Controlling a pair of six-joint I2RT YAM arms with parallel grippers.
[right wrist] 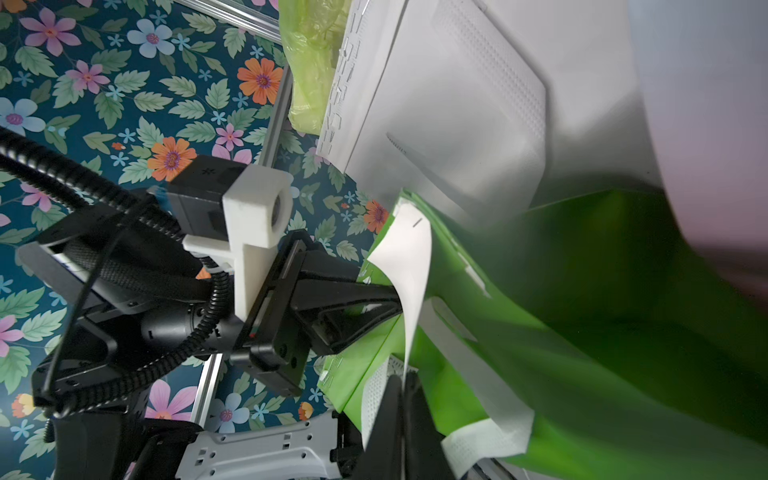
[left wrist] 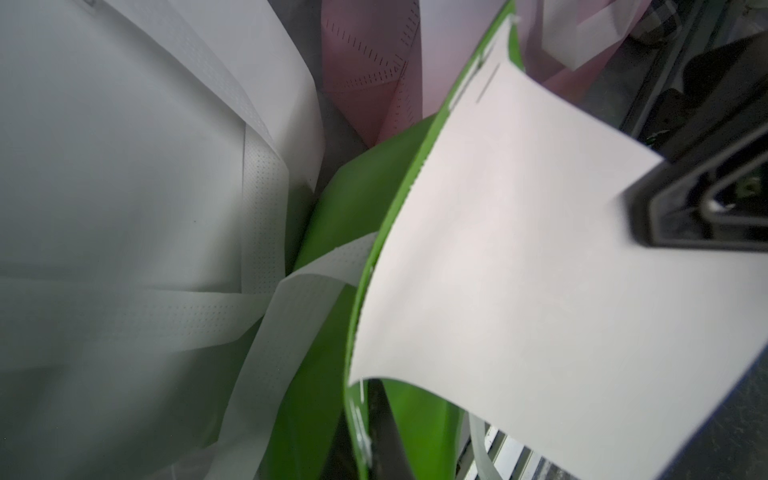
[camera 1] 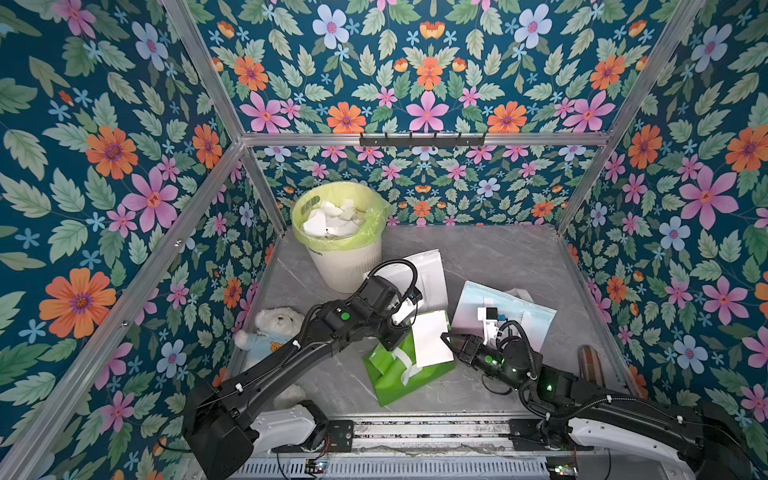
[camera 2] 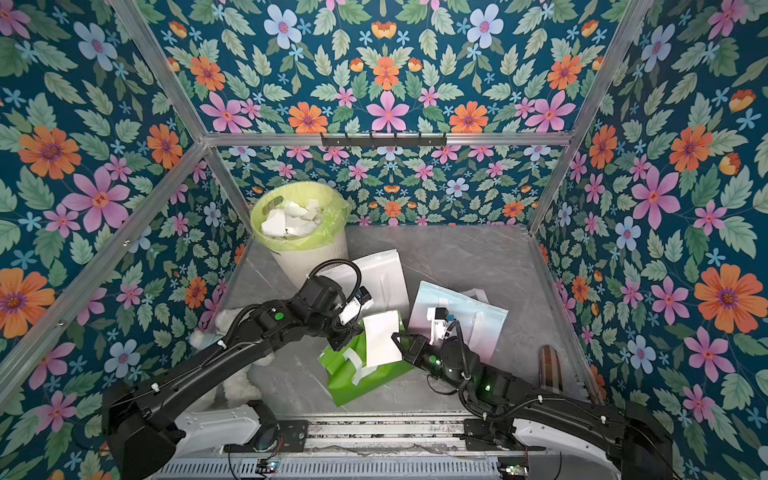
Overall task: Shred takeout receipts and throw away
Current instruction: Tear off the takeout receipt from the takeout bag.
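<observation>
On the table (camera 1: 498,257), the bin (camera 1: 345,266) stands at the far left. Three bags lie around the middle: a white bag (camera 1: 428,266) just right of the bin, a pale bag (camera 1: 519,316) to the right, and a green bag (camera 1: 399,382) nearest.

Only one receipt (camera 1: 432,338) shows, whole and untorn, held up over the green bag's far end. One of its corners sits against that bag's rim. I cannot tell whether it is fastened there.

The left gripper (right wrist: 395,305) is clamped on the green bag's rim, beside the sheet. The right gripper (left wrist: 633,216) is pinched shut on the sheet's right edge.

Smallest are the white scraps (camera 1: 332,220) heaped in the bin, almost up to its rim.

Judging by that heap, and by no sheet showing on the other two bags, the other receipts look already shredded and binned. This would then be the last one. It has yet to be torn up, carried far left and dropped into the bin.
</observation>
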